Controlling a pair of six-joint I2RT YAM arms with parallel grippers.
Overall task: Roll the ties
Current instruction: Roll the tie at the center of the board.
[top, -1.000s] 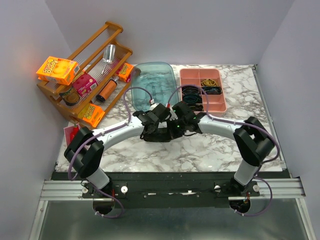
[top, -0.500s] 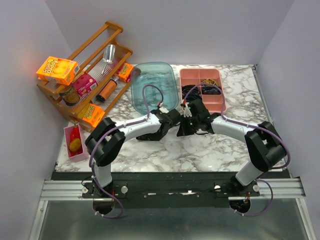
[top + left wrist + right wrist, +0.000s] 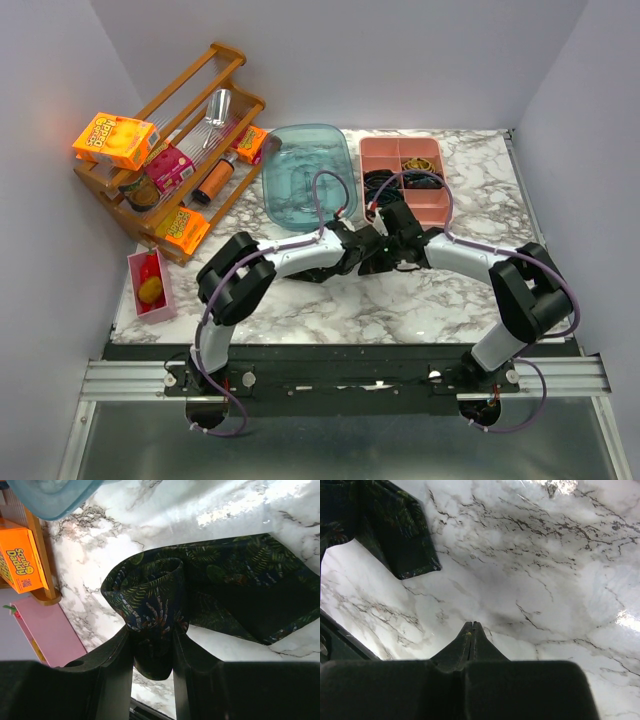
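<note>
A dark tie with a green and gold leaf pattern lies on the marble table. In the left wrist view one end is rolled into a loose coil (image 3: 150,597), and the flat rest (image 3: 240,595) runs off to the right. My left gripper (image 3: 152,630) is shut on the coil, one finger on each side. From above, the left gripper (image 3: 360,256) and right gripper (image 3: 388,250) are close together mid-table, with the tie (image 3: 376,266) mostly hidden under them. My right gripper (image 3: 472,625) is shut and empty above bare marble. A pointed flat part of the tie (image 3: 390,530) lies to its upper left.
A teal tray (image 3: 305,175) and a pink divided organiser (image 3: 405,178) with dark bands stand behind the grippers. A wooden rack (image 3: 175,140) with boxes and bottles is at the back left. A small pink tray (image 3: 150,283) sits at the left edge.
The right gripper has moved right across the table, the left one staying about in place with the rolled end. The left elbow has swung right, which uncovered the small pink tray.
</note>
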